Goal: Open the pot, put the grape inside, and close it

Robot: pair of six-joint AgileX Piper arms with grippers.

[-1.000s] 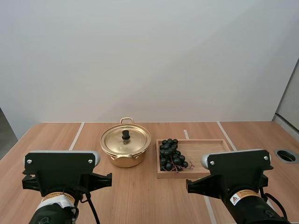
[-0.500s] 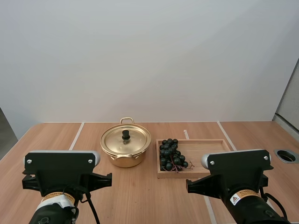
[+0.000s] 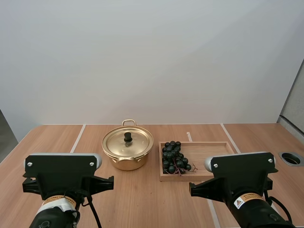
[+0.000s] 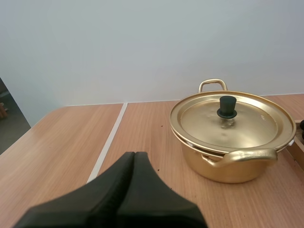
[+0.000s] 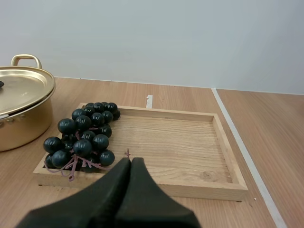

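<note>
Start of task, nothing done yet. In the high view the pot [image 3: 127, 154] sits centre-left, lid [image 3: 135, 144] on, black knob [image 3: 128, 137] upright at lid centre. Just right of it is the tray [image 3: 211, 151]; close, but we can't tell if they touch. The grapes [image 3: 175, 157] lie in the tray's left end, nearest the pot; rest of tray bare.

L arm [image 3: 61, 175] at lower left of frame, R arm [image 3: 241, 175] at lower right, both well back from the objs.

L gripper [image 4: 134, 156]: fingers pressed together in one dark wedge, holding nothing; pot ahead of it, knob in plain sight. R gripper [image 5: 131, 161]: likewise pressed together, empty, pointing at the tray's near rim beside the grapes.

Step in hand, our read: lid off first, prob. w/ L gripper since it faces the pot. To do it well:
- spread the fingers before approach, come down from above the knob
- centre knob btwn fingers, pinch firmly, lift straight up so lid clears the rim w/o dragging the pot
- set lid on the table [image 3: 90, 142] left of pot, not on the tray

Knob is small, so any misalignment risks a slip or a shove of the pot toward the tray. R gripper should take the bunch near its top, as single berries prob. roll. Objs sit close, so we keep the arms apart over the pot.
</note>
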